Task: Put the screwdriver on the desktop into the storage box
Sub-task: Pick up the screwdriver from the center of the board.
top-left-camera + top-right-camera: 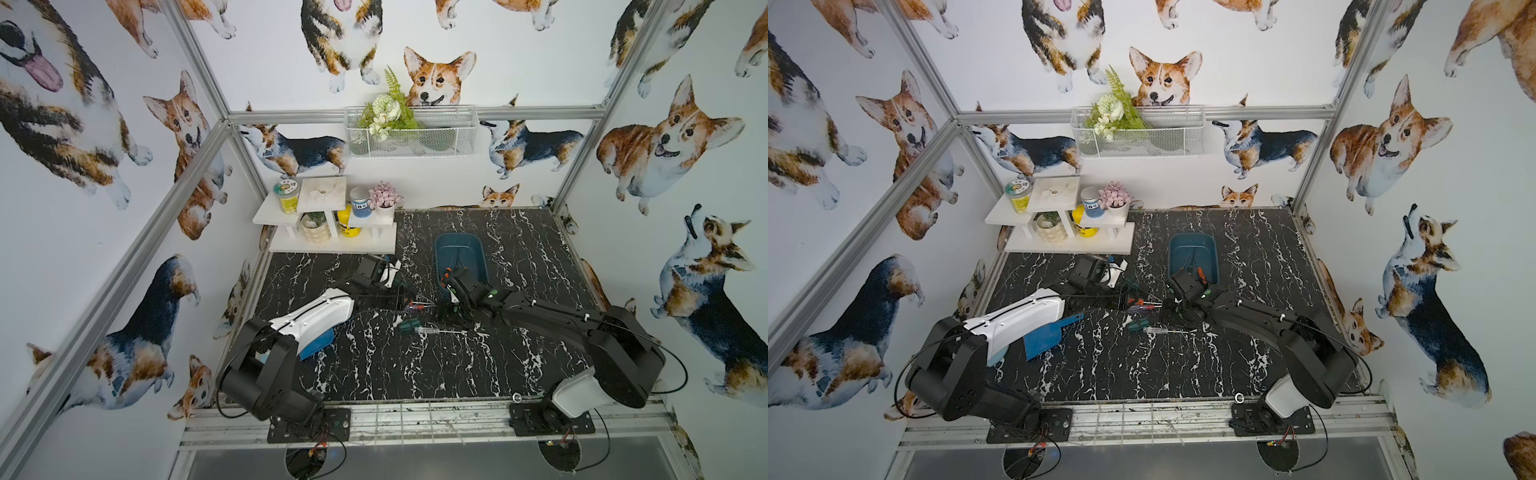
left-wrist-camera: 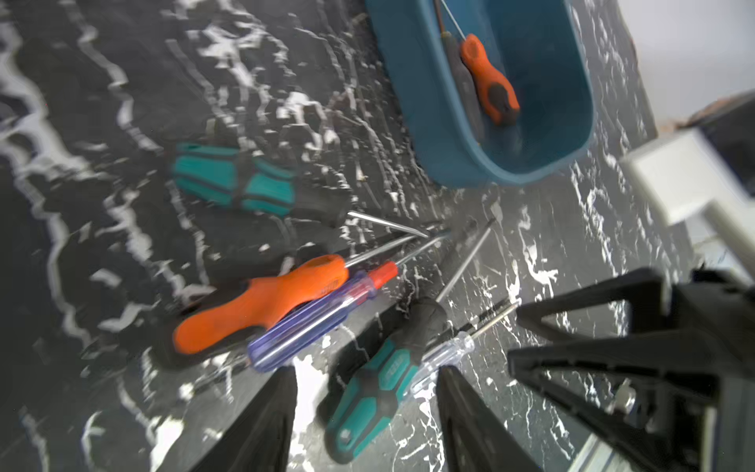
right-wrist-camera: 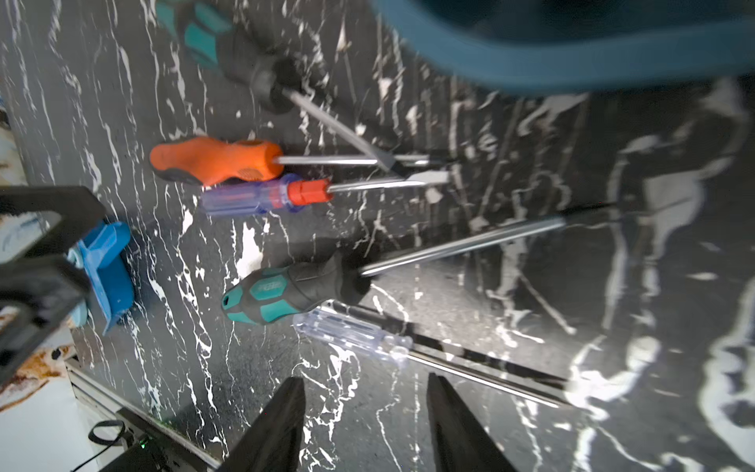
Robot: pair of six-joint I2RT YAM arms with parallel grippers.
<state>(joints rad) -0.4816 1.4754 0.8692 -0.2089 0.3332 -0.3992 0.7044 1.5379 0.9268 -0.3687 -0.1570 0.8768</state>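
Five screwdrivers lie loose on the counter [image 2: 102,245], bunched together with their shafts pointing toward the storage box [image 2: 429,135]. Two more are already in the box: an orange-and-black screwdriver [image 2: 488,79] and a darker one beside it. The task therefore looks partly done, and the step in hand is the reach for the next tool.

The left hand [image 2: 366,371] hovers with its fingers spread and empty over the nearer teal-handled screwdriver [image 2: 367,404], whose handle lies between the two fingers in the wrist view. A clear-handled screwdriver [image 2: 445,359] lies right against it. The orange-handled screwdriver [image 2: 261,304] and the purple-handled one [image 2: 310,323] are side by side nearby, and a second teal-handled screwdriver [image 2: 237,180] lies farther off.

The right hand [image 3: 365,378] is also spread and holds nothing, poised near the clear handle's shaft. Next, I judge, one hand must drop, close across a single handle without catching its neighbour, and carry it to the box. The two hands are close together, so only one should go in.
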